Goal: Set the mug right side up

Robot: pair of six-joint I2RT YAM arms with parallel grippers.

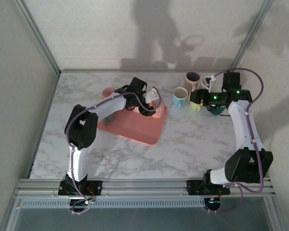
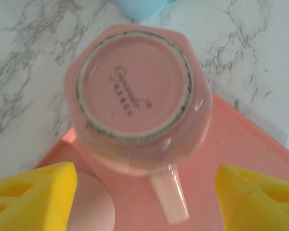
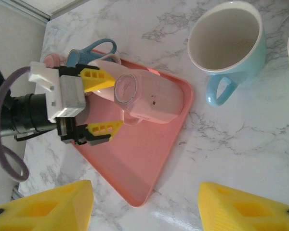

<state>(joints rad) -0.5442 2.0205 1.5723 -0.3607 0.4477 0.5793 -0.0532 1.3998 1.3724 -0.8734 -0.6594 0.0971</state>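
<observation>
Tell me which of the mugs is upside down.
The pink mug on the pink tray, in front of the left tool: its stamped base faces up. The light blue mug beside the tray stands upright, mouth open.

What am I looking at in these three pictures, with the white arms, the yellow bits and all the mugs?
These are two robot arms bolted to a marble table. One picture looks down from above; the other two come from small cameras on each wrist, and the yellow shapes are that arm's own fingertips.

The left claw reaches over a pink tray toward a pink mug standing upside down on it: you see its base with the maker's stamp. The claw is open just short of the mug, not squeezing it.

The right claw is open and holds nothing, near a light blue mug standing upright. More mugs stand beside it at the back.
</observation>
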